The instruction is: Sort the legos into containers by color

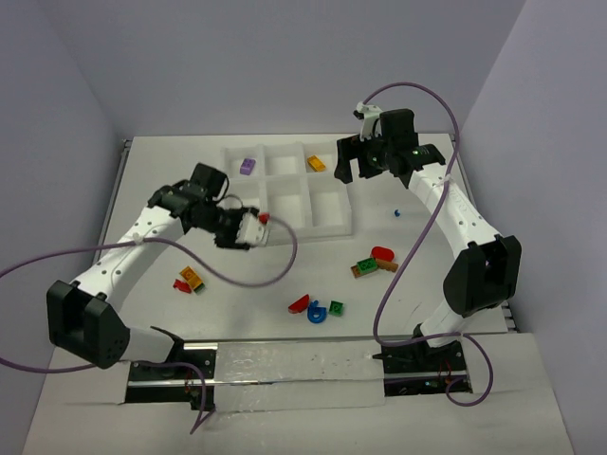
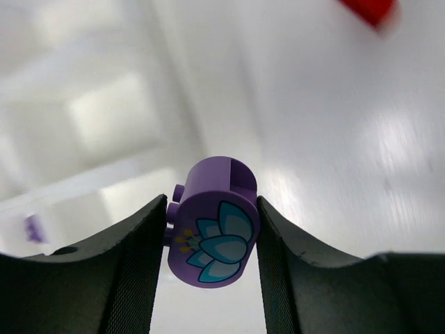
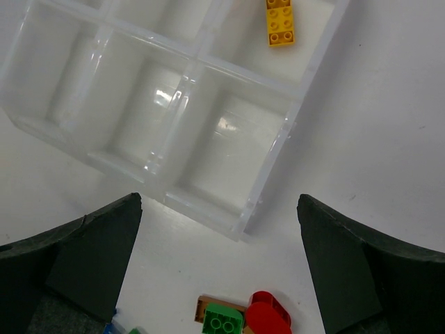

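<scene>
Left gripper (image 1: 252, 228) is clamped partway closed on a round purple lego (image 2: 212, 229), just beside the near-left corner of the white tray (image 3: 271, 170). Its lotus-printed end faces the wrist camera, and its long axis runs along the fingers. Right gripper (image 3: 217, 209) hangs wide open and empty over the tray's right side.

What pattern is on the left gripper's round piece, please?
The purple round lego piece bears a teal lotus; left wrist view.

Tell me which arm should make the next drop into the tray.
Left. The left gripper pinches a purple piece beside the tray, whose far-left compartment holds a purple brick. The right gripper hangs open and empty over the tray's right side.
</scene>
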Motion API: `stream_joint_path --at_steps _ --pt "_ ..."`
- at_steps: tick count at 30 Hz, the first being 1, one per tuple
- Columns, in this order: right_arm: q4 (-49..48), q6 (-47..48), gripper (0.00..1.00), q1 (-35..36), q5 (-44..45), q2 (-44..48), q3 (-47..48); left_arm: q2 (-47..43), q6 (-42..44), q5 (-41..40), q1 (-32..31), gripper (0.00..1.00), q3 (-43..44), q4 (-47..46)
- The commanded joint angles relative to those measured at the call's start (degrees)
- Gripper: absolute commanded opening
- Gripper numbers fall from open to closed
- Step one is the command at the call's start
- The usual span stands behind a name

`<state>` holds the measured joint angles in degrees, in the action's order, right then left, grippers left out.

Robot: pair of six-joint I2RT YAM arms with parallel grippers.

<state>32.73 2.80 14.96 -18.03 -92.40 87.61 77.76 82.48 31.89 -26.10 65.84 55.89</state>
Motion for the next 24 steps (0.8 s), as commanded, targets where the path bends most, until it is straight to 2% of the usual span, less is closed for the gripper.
stream_joint_path --at_steps 1,3,5,7,10,14,17,21,24 --pt "-0.1 -0.2 1.0 -0.2 -1.0 2.0 -0.1 3.5 -39.3 9.5 0.3 0.0 13.3 -10.3" --pt "-0.4 -0.3 1.0 -0.3 -1.0 1.3 0.1 6.6 -56.3 1.2 2.0 0.0 15.8 -25.6" --pt "-0.8 -0.6 1.0 -0.4 -1.1 0.8 0.3 10.7 -69.8 -5.4 3.9 0.0 18.4 -34.6" --pt "-1.0 -0.8 1.0 -0.3 -1.4 0.0 1.0 16.9 -77.3 -10.9 6.5 0.0 23.6 -40.2" --pt "-0.7 -0.7 1.0 -0.4 -1.7 -1.0 1.9 26.4 -85.1 -17.3 8.9 0.0 35.8 -41.8" --pt "-1.0 -0.3 1.0 -0.5 -1.2 -1.6 1.8 37.5 -89.3 -29.5 9.6 0.0 43.0 -45.4" --pt "-1.6 -0.3 1.0 -0.6 -1.4 -2.0 1.2 40.3 -88.2 -31.9 9.7 0.0 42.9 -49.6" --pt "-2.1 -0.3 1.0 -1.0 -1.7 -2.8 0.7 43.8 -86.3 -35.1 9.7 0.01 43.0 -50.5" --pt "-2.6 -0.7 1.0 -1.1 -2.4 -3.9 0.8 46.1 -85.1 -36.2 9.8 0.1 42.2 -51.2"
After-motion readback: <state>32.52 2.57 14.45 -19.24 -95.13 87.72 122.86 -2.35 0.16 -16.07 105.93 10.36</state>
